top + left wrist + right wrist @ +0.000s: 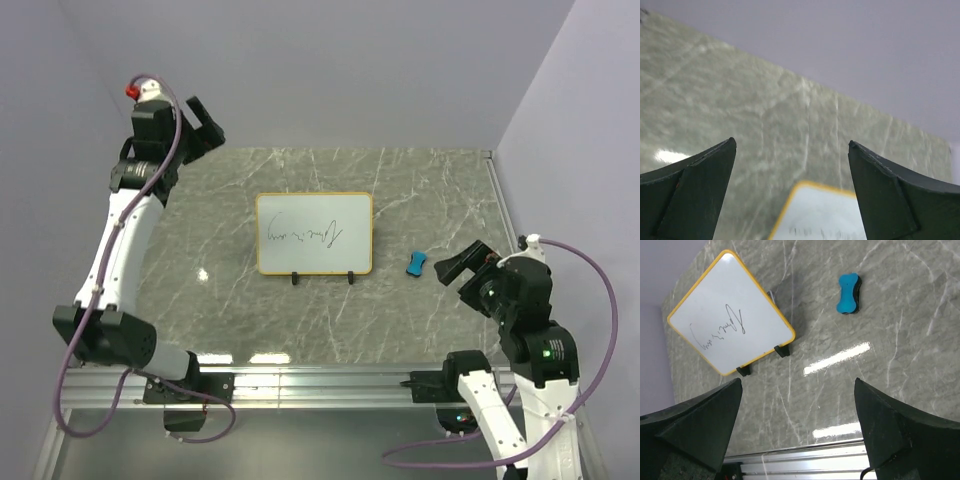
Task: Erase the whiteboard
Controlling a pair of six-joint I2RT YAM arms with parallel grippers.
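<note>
1. Bench [430,310]: grey-green marbled top. Its near edge ends at an aluminium rail [330,383], and both wrist views cut most of it off.
2. Whiteboard [314,233]: sits mid-bench between the two arms, with a yellow-tan frame and two small black feet at its near edge. From above it is hard to judge whether it lies flat or leans on those feet. The left wrist view catches only one blurred corner of it.
3. Writing: one line of black scribble runs across the board's middle, like a signature. No letter can be read in any view.
4. Left hand [205,128]: held over the far left of the bench, well apart from the board. Its fingers are spread wide with nothing between them, and only the finger ends show in its own camera.
5. Right hand [458,262]: at the right, fingers wide apart and holding nothing. It is high above the bench, well clear of the eraser.
6. Eraser [417,264]: small, blue and bone-shaped with a dark lower layer. It lies on the bench right of the board, apart from it.
</note>
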